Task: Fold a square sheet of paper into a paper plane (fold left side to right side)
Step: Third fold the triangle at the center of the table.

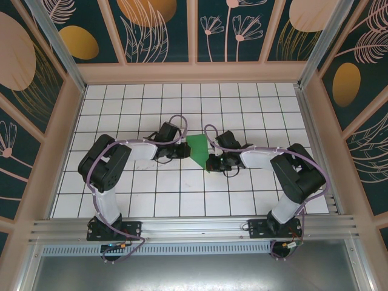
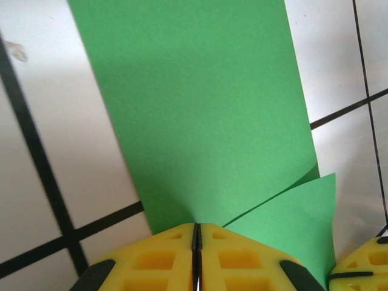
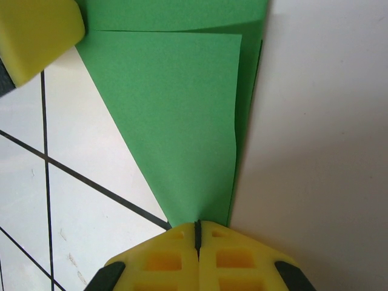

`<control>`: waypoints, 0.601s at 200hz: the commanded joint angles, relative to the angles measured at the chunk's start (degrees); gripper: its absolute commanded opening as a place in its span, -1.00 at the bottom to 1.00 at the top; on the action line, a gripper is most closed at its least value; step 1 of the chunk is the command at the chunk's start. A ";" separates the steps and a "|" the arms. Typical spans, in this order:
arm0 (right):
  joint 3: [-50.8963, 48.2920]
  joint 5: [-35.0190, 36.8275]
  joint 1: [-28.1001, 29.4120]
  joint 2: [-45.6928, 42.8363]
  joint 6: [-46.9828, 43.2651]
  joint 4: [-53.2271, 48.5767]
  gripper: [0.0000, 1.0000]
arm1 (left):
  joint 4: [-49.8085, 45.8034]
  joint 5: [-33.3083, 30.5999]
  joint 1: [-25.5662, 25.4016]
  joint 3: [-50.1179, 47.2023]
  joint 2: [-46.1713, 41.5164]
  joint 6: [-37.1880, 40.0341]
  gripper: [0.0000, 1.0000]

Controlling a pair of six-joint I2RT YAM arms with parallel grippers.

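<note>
The bright-green sheet of paper (image 1: 197,148) is folded into a tapering wedge and sits between my two grippers at the middle of the tiled table. My left gripper (image 1: 180,148) is shut on its wide upper-left edge. In the left wrist view the paper (image 2: 200,109) runs into the closed yellow fingers of the left gripper (image 2: 196,229), with a folded flap (image 2: 297,212) curling to the right. My right gripper (image 1: 210,162) is shut on the narrow lower tip. The right wrist view has the paper (image 3: 176,109) narrowing into the right gripper (image 3: 197,225), with layered folds along its right edge.
White tiles with black grid lines (image 1: 182,194) surround the paper. Low beige walls (image 1: 66,121) border the table on three sides. The left gripper's yellow finger (image 3: 36,30) appears at the top left of the right wrist view, close to the paper.
</note>
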 commanded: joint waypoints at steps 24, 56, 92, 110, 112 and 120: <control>-2.84 4.41 0.15 1.72 -1.08 -8.33 -1.00 | -7.32 -10.61 4.27 1.00 -3.51 2.25 -0.73; -2.60 4.13 0.14 1.48 -0.73 -7.95 -1.00 | -3.96 -6.85 2.06 -2.77 -13.51 0.42 -0.70; -2.34 3.94 0.21 1.79 -0.71 -7.95 -1.00 | -1.56 -1.39 -3.84 -1.43 -11.09 -1.43 -0.70; -2.42 4.04 0.24 1.67 -0.65 -8.04 -1.00 | -0.78 -0.77 -6.01 0.10 -7.25 -2.24 -0.70; -2.46 4.04 0.20 1.63 -0.65 -8.04 -1.00 | -0.60 -0.70 -6.17 0.17 -6.97 -2.35 -0.70; -2.35 4.05 0.19 1.68 -0.60 -8.11 -1.00 | 0.00 -0.46 -6.29 0.57 -5.73 -2.77 -0.70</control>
